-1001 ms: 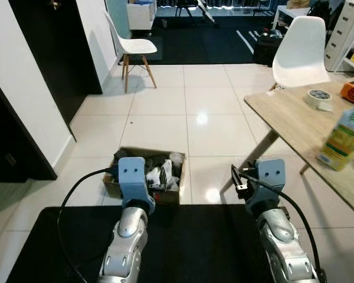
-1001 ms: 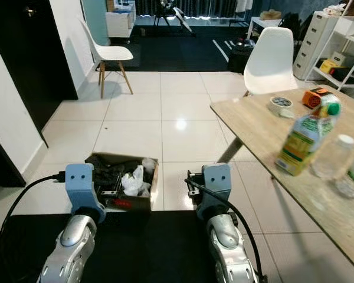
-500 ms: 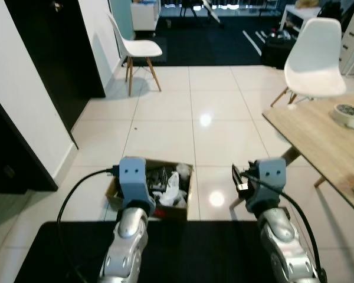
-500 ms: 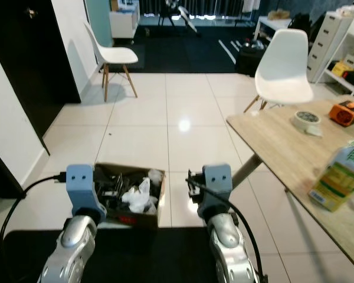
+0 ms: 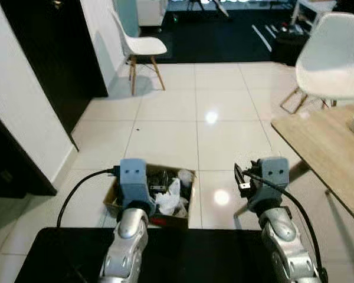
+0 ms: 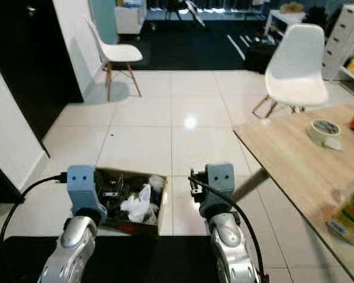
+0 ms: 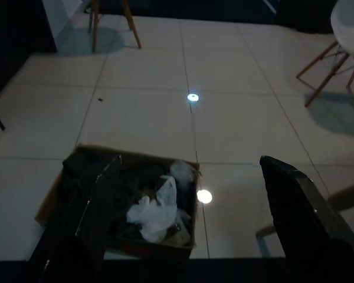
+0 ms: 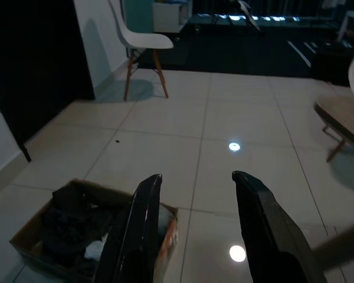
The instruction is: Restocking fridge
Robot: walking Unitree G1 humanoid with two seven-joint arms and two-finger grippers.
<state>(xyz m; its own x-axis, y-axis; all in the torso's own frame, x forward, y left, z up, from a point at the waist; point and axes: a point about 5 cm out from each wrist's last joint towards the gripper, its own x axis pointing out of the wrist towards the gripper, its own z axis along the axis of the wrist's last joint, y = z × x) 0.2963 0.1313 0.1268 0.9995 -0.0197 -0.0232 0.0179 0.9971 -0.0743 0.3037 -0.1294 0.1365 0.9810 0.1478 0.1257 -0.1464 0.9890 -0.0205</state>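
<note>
**Turning away from the table, nothing in hand yet**

My view has swung leftwards over the last second: the wooden table has slid toward my right edge, and the juice carton that stood well in sight a second ago is now down in the lower right corner of the right eye view. I judge that the camera moved, not the things. For restocking, that means the stock is slipping out of my reach and I cannot make out any fridge.

On my left, a dark doorway and a white chair stand by the wall. My left gripper hangs over the floor with its fingers spread wide and nothing between them.

Just ahead on the tiles sits a cardboard box, open at the top, holding dark jumbled items and a crumpled white plastic bag; I cannot tell more of the contents.

My right gripper is likewise parted and carrying nothing. A tape roll lies on the table, beyond it a second white chair.
</note>
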